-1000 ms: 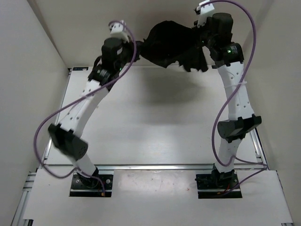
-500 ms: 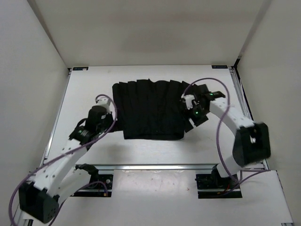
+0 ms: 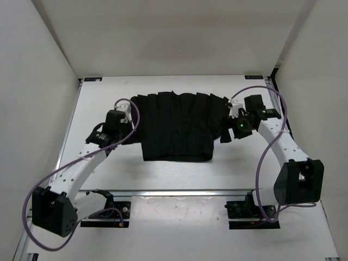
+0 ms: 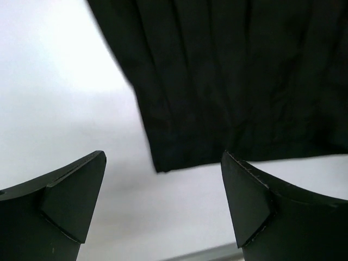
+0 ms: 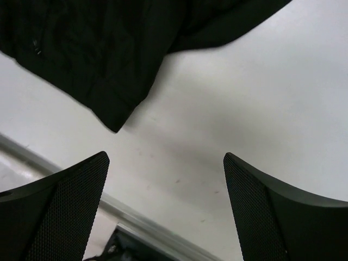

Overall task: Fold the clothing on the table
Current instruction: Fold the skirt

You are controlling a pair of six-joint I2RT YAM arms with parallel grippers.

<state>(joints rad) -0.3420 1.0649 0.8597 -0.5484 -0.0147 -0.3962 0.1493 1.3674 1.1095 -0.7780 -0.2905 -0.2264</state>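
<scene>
**Black cloth lies flat between my open fingers**

My left gripper (image 3: 124, 111) has its fingers wide apart with nothing between them, just beside the left edge of the plain black, limp fabric garment (image 3: 176, 128). In the left wrist view the garment's near left corner sits just ahead of my fingertips, a little toward the right one. The large flat white tabletop (image 3: 163, 174) is bare beneath them and off to their left. The garment is spread flat across the table's far half, ribbed with long lengthwise creases, and its near hem is fairly straight. My right gripper (image 3: 228, 132) is also spread apart and empty, at the garment's right edge. Ahead and to the left of its fingers, a loose pointed flap lies out of line with the hem.

I judge the cloth light, soft and floppy. It will sag, drag and bunch rather than hold a shape, and thin layers could slip from a shallow pinch. The near hem corners look best to grip, pinched deeply. The stray right flap likely needs tucking in.
</scene>
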